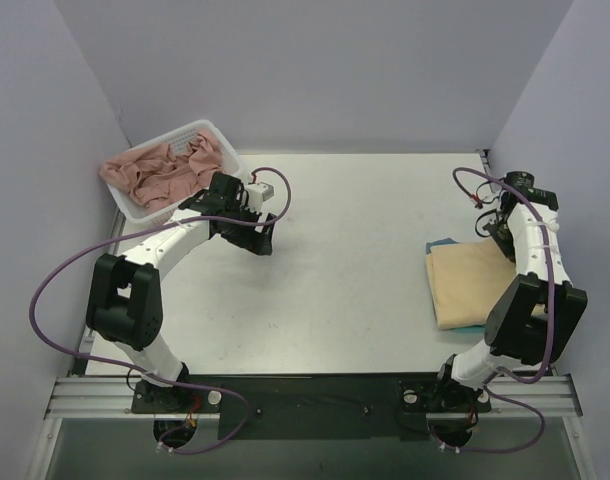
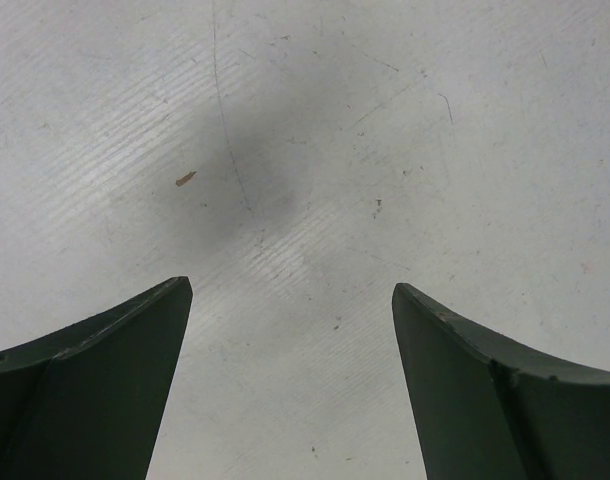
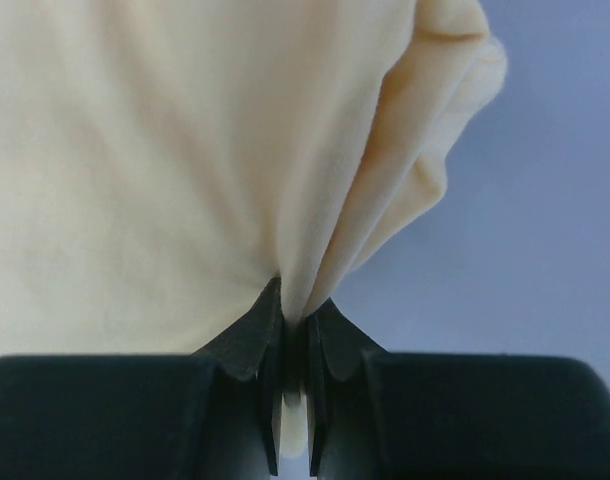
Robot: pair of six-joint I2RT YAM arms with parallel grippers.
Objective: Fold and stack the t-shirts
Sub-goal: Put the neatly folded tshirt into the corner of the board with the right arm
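The pale yellow-peach t-shirt [image 1: 472, 284] lies folded at the table's right side. It rests on the blue t-shirt [image 1: 442, 244], of which only thin edges show. My right gripper [image 1: 502, 232] is at the yellow shirt's far right corner. In the right wrist view it [image 3: 297, 310] is shut on a pinched fold of that yellow fabric [image 3: 165, 170]. My left gripper [image 1: 262, 238] hovers over bare table near the basket. In the left wrist view it [image 2: 290, 290] is open and empty, with only the white tabletop [image 2: 315, 150] between the fingers.
A white basket [image 1: 211, 131] at the back left holds crumpled pinkish-brown garments [image 1: 157, 170]. Grey walls close in the table on the left, back and right. The arm bases and a dark rail run along the near edge.
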